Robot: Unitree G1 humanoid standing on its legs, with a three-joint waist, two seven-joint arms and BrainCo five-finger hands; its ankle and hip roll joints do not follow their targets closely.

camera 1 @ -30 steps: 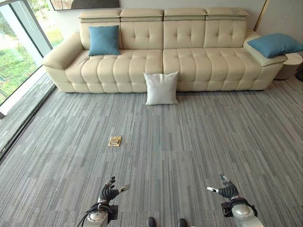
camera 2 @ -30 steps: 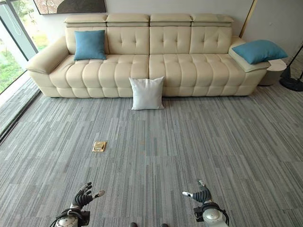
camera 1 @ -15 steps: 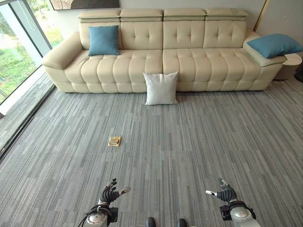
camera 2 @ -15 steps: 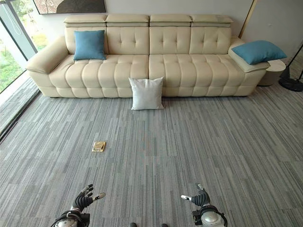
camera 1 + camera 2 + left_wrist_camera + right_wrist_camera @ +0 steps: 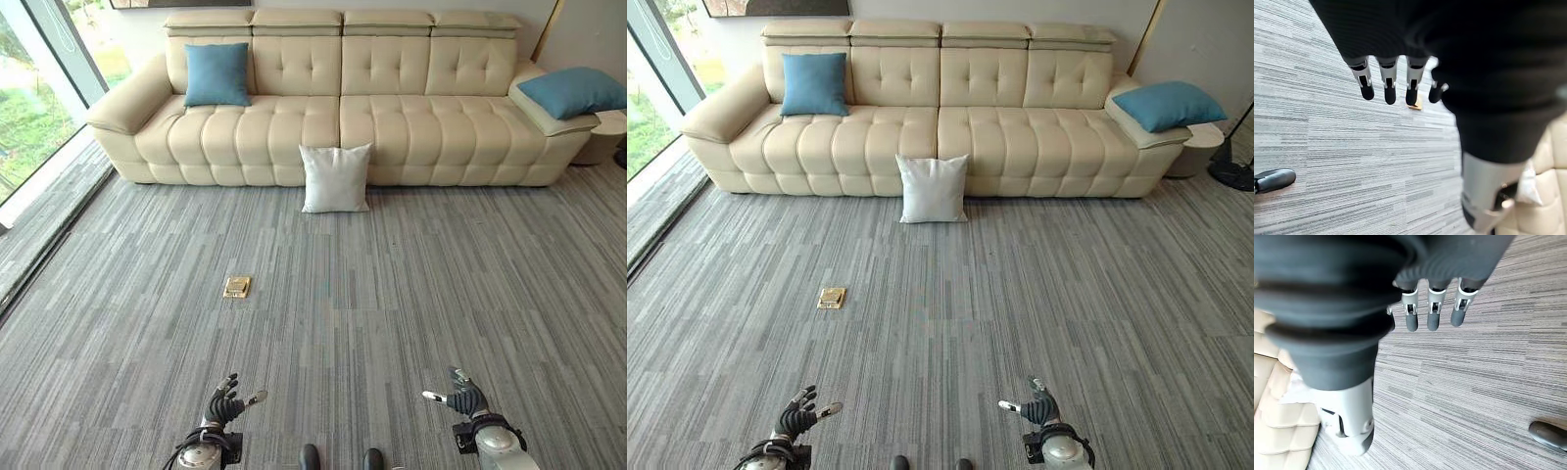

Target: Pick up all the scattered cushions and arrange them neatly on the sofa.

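White cushion point(image 5: 335, 177): stands on the carpet far ahead of both hands, against the sofa point(image 5: 411, 127) front; whether it leans on the sofa or merely touches it cannot be told, and it hides part of the sofa base. In the left wrist view, only a pale sliver of it point(image 5: 1529, 182) shows past the thumb.

Blue cushion point(image 5: 574, 92) on the sofa arm, far ahead of the right hand: its outer corner is cut off by the picture's edge.

Framed picture point(image 5: 774, 7) on the wall: only its lower strip shows; subject unreadable.

Brass floor plate point(image 5: 237, 287), ahead of the left hand: too small to make out detail.

Round side table point(image 5: 1197, 149): largely hidden behind the sofa arm.
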